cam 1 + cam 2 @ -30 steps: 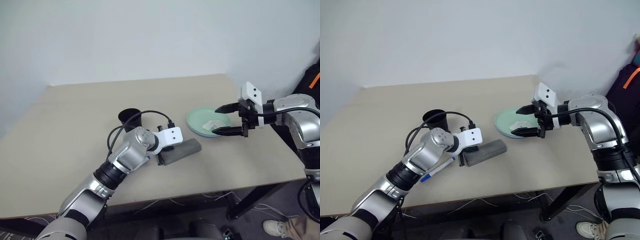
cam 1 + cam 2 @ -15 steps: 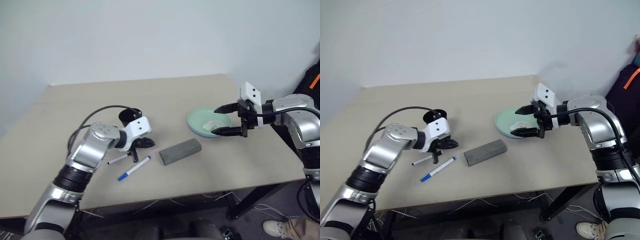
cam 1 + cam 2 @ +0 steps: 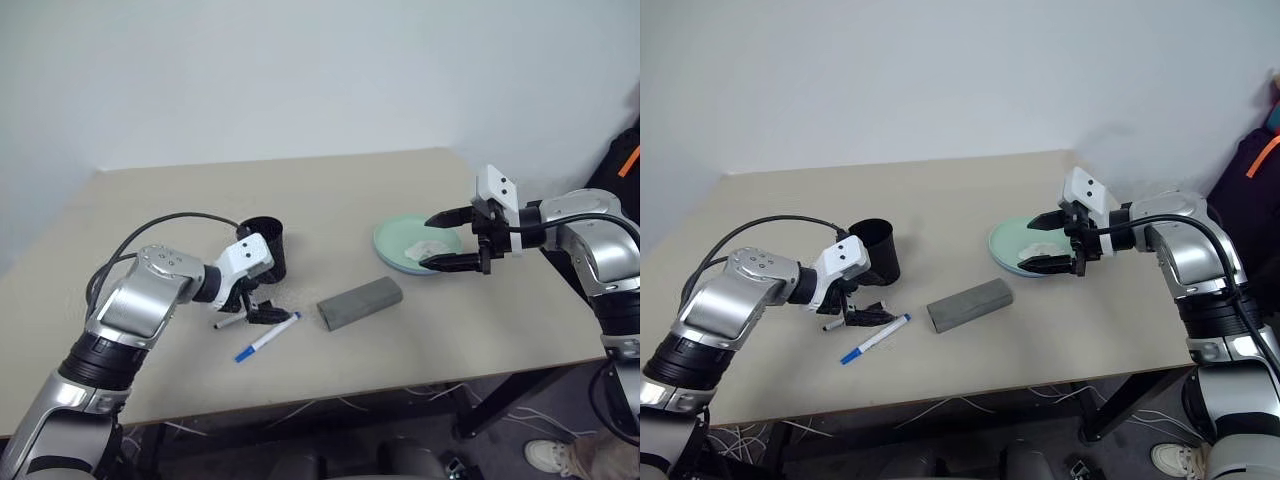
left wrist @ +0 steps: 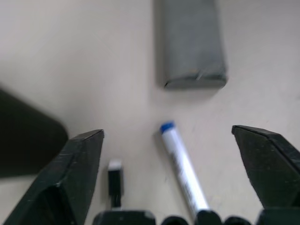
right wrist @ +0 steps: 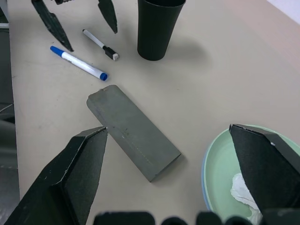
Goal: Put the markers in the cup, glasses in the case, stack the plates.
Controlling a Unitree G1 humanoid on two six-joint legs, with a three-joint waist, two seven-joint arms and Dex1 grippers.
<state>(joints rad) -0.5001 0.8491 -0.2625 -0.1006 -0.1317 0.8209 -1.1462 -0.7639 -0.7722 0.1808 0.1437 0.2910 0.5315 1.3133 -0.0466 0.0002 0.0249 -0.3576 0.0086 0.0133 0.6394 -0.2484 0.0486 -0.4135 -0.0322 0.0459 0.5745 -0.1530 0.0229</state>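
1. The left arm reached forward with its elbow bent, wrist angled downward.
2. The left gripper (image 3: 252,310) pointed down and toward the robot's right, fingers spread wide and holding nothing.
3. The right arm extended forward, forearm turned inward.
4. The right gripper (image 3: 452,239) pointed toward the robot's left, tilted slightly down, fingers spread wide and empty.

Table (image 3: 150,210): cup (image 3: 268,243) at left, both markers (image 3: 266,335) lying just before it — case (image 3: 360,302) to their right, plates (image 3: 395,240) further right, stacked, tissue (image 3: 426,247) on top.
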